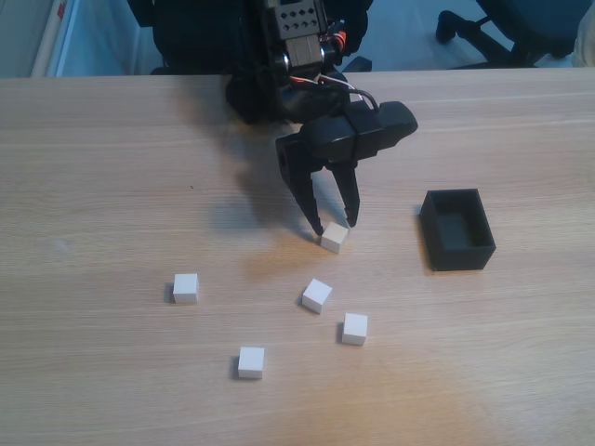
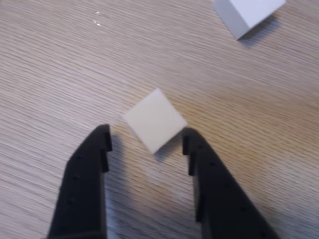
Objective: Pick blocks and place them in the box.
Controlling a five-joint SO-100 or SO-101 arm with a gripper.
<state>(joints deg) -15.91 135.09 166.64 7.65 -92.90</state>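
**Gripper spread over one white cube, box waiting at right**

Across the whole fixed view runs a pale wooden table (image 1: 112,167), its grain running left to right; no writing or label can be read on anything. At upper centre stands the black arm (image 1: 279,65), with red and white wires showing near its wrist. Its gripper (image 1: 335,228) reaches down toward the middle of the frame, fingers spread apart and grasping nothing. In the wrist view the gripper (image 2: 147,139) shows its two black fingertips either side of the nearest cube's lower corner, not pressed against it.

Right of centre in the fixed view sits the black open-topped box (image 1: 460,253), with no cube visible inside.

Five white cubes lie on the table. The nearest cube (image 1: 335,239) lies at the fingertips, turned corner-on in the wrist view (image 2: 154,119). Below it lie a tilted cube (image 1: 317,295), a cube at lower right (image 1: 354,329), a bottom cube (image 1: 251,362), and a left cube (image 1: 186,288).
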